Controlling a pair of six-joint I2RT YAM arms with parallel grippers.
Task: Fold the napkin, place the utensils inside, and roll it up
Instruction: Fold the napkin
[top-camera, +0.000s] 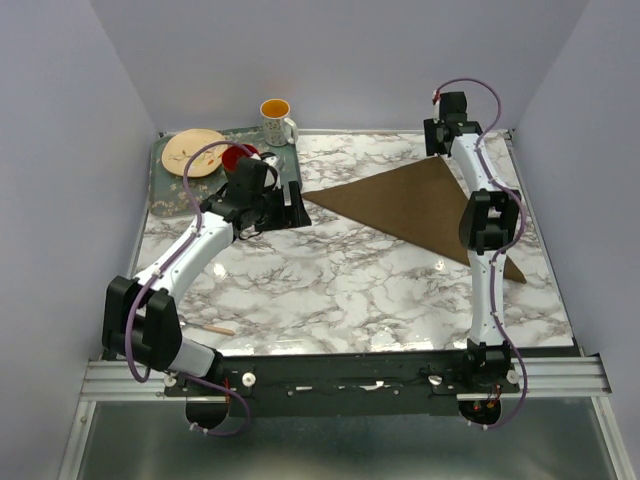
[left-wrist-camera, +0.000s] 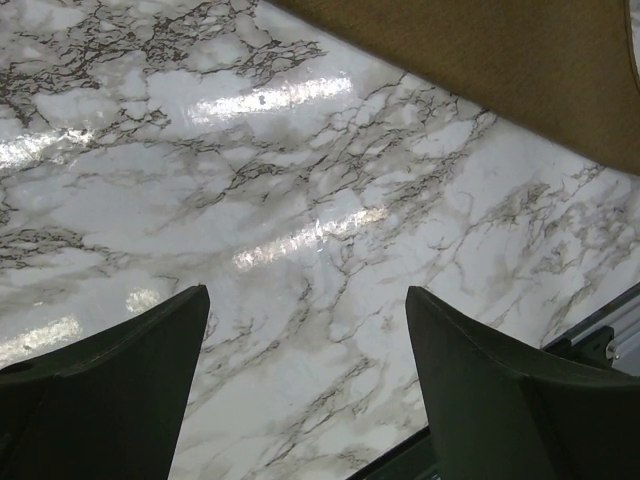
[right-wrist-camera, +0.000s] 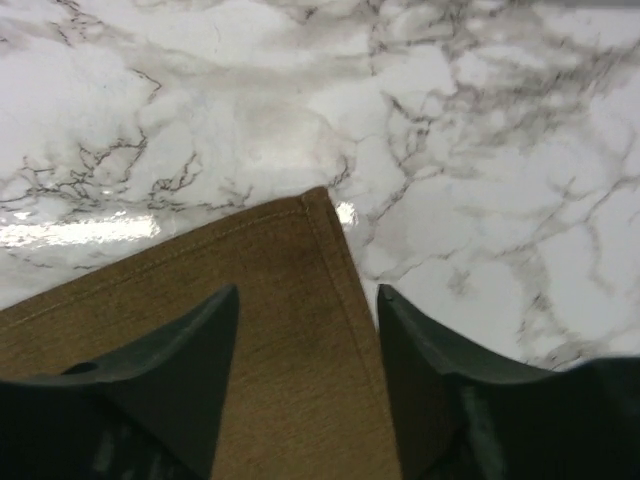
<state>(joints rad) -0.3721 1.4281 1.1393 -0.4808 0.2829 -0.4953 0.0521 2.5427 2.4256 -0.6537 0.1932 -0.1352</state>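
The dark brown napkin (top-camera: 420, 205) lies flat on the marble table (top-camera: 330, 290), folded into a triangle. My right gripper (top-camera: 438, 150) hangs over its far corner. In the right wrist view the gripper (right-wrist-camera: 308, 290) is open, and that napkin corner (right-wrist-camera: 290, 300) lies flat between the fingers, not pinched. My left gripper (top-camera: 293, 205) is open at the napkin's left tip, over bare marble (left-wrist-camera: 308, 291), with the napkin edge (left-wrist-camera: 520, 60) beyond it. A slim pale handle (top-camera: 215, 328), seemingly the spoon's, sticks out beside the left arm; its bowl is hidden.
A green tray (top-camera: 165, 190) at the back left holds a yellow plate (top-camera: 193, 152) and a red cup (top-camera: 237, 157). A patterned mug (top-camera: 277, 121) stands behind it. Grey walls enclose the table on three sides.
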